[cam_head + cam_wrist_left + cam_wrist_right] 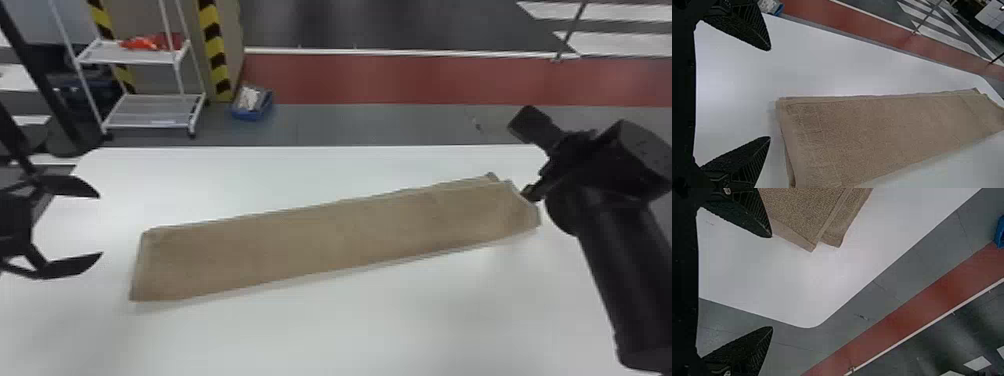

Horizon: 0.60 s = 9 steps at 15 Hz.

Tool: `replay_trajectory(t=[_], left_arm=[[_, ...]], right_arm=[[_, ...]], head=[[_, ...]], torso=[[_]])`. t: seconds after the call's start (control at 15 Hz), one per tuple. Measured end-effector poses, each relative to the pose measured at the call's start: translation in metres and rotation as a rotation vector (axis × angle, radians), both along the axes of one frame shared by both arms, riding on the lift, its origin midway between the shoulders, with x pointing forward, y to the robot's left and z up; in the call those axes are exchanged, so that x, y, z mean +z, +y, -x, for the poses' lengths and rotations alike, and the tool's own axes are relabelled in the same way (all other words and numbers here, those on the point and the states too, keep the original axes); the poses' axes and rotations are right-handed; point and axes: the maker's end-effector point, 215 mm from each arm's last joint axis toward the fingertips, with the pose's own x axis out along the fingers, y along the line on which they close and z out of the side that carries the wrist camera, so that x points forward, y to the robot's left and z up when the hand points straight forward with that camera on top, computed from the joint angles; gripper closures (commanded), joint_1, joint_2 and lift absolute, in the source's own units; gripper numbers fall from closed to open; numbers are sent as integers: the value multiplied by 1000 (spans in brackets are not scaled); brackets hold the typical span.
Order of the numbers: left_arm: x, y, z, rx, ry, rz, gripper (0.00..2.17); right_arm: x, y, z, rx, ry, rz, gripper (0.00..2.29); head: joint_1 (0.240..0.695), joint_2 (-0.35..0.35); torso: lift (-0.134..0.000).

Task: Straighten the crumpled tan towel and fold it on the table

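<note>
The left arm (15, 225) is cut off at the head view's left edge, and the bench (325, 325) runs out of its bottom edge. In the left wrist view, the towel (340, 230) leaves the picture along the bottom and the right; in the right wrist view, it is cut off at the top. Its stacked layers show as offset edges, but I cannot count them.

The left gripper (101, 225) has its fingers spread and holding nothing, well off the table-top middle and beside the towel's left end, with a gap between. The right gripper (522, 159) is spread and empty too; one finger is right at the towel's right end — whether it touches, I cannot tell — while the other points out past it.

The towel lies flat on the bench in a long folded strip, slanting so that its right end is farther from the robot. That end has an angled corner.

The bench is white, rounded at a far corner. Beyond are grey floor (375, 125), a red band (400, 80), a blue bin (252, 115) and a white rack (155, 107) — red items (155, 41) on its upper shelf — beside striped posts (217, 55).
</note>
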Motion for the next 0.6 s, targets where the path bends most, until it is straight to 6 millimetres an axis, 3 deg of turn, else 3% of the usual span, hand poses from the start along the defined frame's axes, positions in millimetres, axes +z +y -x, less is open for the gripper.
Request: replay_trajectory(t=[0.6], left_arm=[[4,2,2,2,-1,2,80]], right_arm=[[-1,0,3,-23,-9,-38,43]], head=[[695,-24]], torso=[[-123]])
